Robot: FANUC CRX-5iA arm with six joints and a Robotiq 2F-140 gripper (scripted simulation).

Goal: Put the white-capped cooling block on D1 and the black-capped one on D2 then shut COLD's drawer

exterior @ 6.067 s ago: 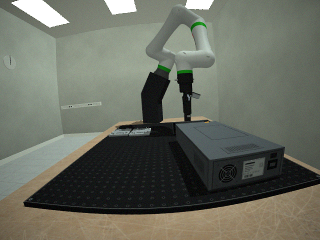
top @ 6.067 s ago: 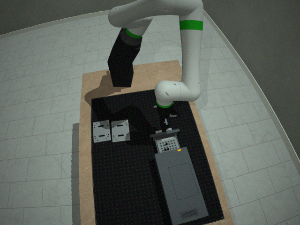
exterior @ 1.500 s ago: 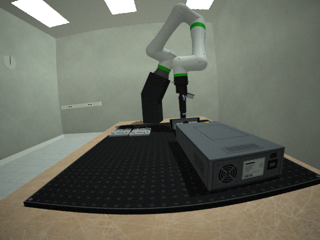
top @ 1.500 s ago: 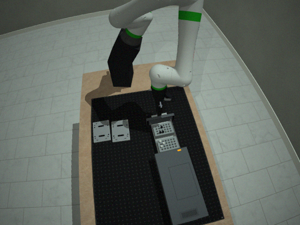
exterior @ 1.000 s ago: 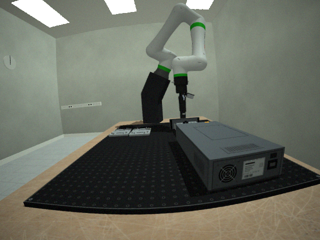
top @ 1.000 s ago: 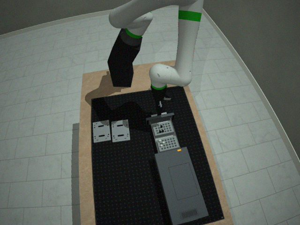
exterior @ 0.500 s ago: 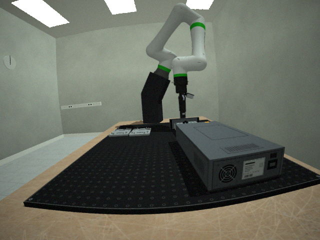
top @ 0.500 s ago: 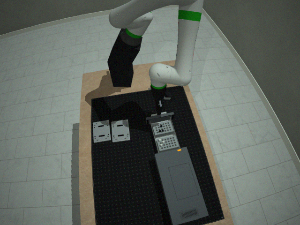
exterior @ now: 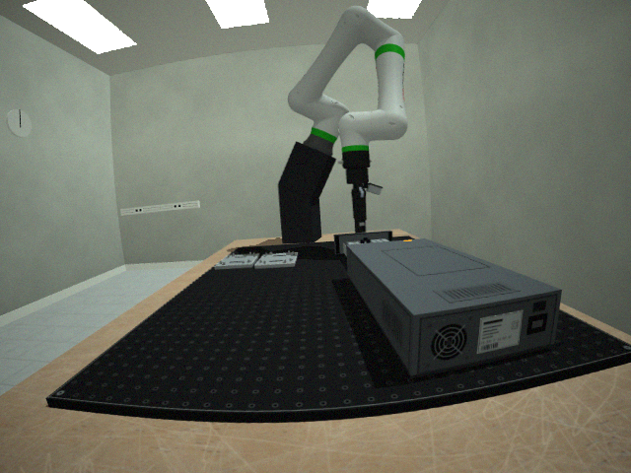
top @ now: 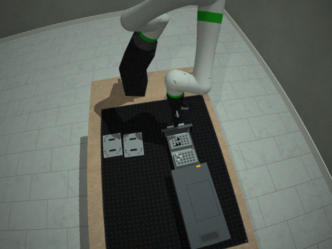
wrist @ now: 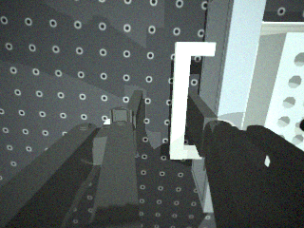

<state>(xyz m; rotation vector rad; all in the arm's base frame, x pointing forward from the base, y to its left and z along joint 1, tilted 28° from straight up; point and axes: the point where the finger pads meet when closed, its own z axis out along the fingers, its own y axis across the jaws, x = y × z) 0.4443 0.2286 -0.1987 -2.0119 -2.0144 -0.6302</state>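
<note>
A: What can we read here?
B: Not much. We see a white label (exterior: 499, 331) on the back of the cooler (top: 202, 201) (exterior: 458, 280), with printed lines and a barcode, too blurred for us to read. Fan grille (exterior: 449, 341) to one side of it, socket (exterior: 536, 323) to the other.
A: Brand on the arm (top: 207, 42) (exterior: 389, 86)?
B: Reddish marks along its side, too small for us. Green bands, white shell.
A: Drawer (top: 177, 129) (exterior: 363, 236) (wrist: 242, 62)?
B: Pulled out. We have both blocks inside: the black-cap block (top: 187, 142) by the drawer front, the white-cap block (top: 189, 159) next to the cooler body. Caps stand in some holes; we count three black ones in the top view.
A: Lamp?
B: Lit orange; we mark the lamp (top: 198, 166) (exterior: 407, 239) at the cooler's drawer end.
A: Gripper (top: 176, 124) (exterior: 360, 229) (wrist: 163, 104)?
B: Fingers apart, pointing down at the drawer front. We see the white handle (top: 181, 124) (wrist: 180, 100) between them, nearer the finger on the drawer side, with a gap on the other side. Not clamped.
A: Slots?
B: D1 (top: 133, 145) (exterior: 275, 263) and D2 (top: 112, 145) (exterior: 237, 264) lie side by side, no block on either. We can't read any writing on them.

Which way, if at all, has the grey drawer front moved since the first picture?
Yes: the grey drawer front slid outward, farther from the grey cooler housing.
</note>
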